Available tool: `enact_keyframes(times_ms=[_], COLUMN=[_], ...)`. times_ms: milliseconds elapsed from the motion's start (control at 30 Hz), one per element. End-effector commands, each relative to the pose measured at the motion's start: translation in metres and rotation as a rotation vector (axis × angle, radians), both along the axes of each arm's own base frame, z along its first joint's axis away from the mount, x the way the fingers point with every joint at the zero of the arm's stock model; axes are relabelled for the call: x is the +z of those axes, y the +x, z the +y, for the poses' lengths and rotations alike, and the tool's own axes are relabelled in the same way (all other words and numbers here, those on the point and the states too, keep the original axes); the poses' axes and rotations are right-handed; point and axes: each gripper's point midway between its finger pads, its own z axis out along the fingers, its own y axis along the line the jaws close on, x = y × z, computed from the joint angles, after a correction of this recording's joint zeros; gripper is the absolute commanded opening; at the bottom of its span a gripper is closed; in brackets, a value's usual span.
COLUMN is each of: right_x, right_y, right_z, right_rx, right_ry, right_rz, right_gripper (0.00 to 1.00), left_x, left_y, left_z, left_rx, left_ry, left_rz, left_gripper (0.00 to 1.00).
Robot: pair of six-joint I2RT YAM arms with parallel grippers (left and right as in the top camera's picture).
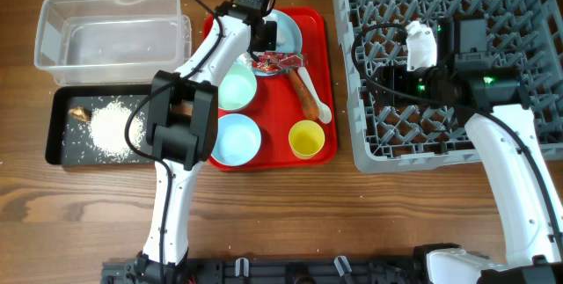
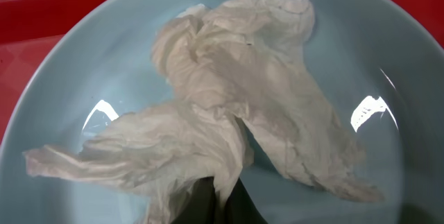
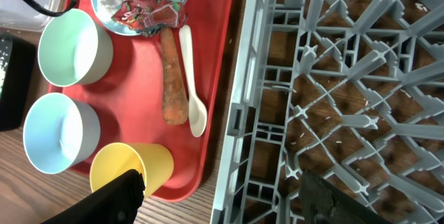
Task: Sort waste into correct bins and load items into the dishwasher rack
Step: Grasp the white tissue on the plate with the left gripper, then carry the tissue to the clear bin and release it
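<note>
Reaching across the red serving tray [image 1: 274, 99] toward its far edge, the left gripper [image 1: 264, 33] sat low over the pale blue plate [image 2: 388, 57], where the crumpled white tissue [image 2: 236, 92] lay. Its dark fingertips [image 2: 244, 210] stood close together under a fold of the tissue; whether they pinched it could not be told. At the plate's near rim lay the red-and-white wrapper [image 3: 146, 10], with the carrot [image 3: 173, 78] and white spoon [image 3: 193, 85] side by side toward the tray's right edge. A pale green bowl [image 1: 236, 86], a pale blue bowl [image 1: 236, 139] and the yellow cup [image 1: 306, 139] crowded the tray's near half. The right gripper [image 3: 222, 182] hung spread wide, holding nothing, over the left edge of the grey rack [image 1: 352, 99]. Near the table's left edge, rice [image 1: 114, 126] and a brown scrap [image 1: 81, 112] lay in the black tray [image 1: 54, 143], the clear tub [image 1: 110, 3] behind it.
</note>
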Motion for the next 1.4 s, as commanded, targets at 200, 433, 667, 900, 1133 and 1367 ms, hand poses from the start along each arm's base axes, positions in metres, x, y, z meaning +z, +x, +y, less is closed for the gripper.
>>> enact_keyframes(times_ms=[200, 433, 667, 900, 1133, 1367], right_x=[0.004, 0.004, 0.004, 0.004, 0.004, 0.004], right_y=[0.004, 0.003, 0.003, 0.003, 0.003, 0.003], right_z=[-0.003, -0.003, -0.004, -0.004, -0.004, -0.004], right_rx=[-0.01, -0.009, -0.011, -0.011, -0.013, -0.02], right_ry=[-0.015, -0.015, -0.018, -0.018, -0.017, -0.013], right_rz=[-0.014, -0.01, -0.011, -0.012, -0.011, -0.008], right_gripper=[0.75, 0.75, 0.75, 0.75, 0.75, 0.75], left_x=[0.118, 0.203, 0.224, 0.244, 0.232, 0.192], left_y=[0.013, -0.005, -0.019, -0.029, -0.035, -0.031], left_z=[-0.01, -0.004, 0.018, 0.114, 0.255, 0.312], left_rx=[0.038, 0.036, 0.112, 0.318, 0.599, 0.706], left_ry=[-0.123, -0.164, -0.139, -0.112, -0.03, -0.008], left_rz=[-0.193, -0.301, -0.301, -0.274, -0.242, -0.183], left_gripper=[0.04, 0.04, 0.04, 0.04, 0.04, 0.73])
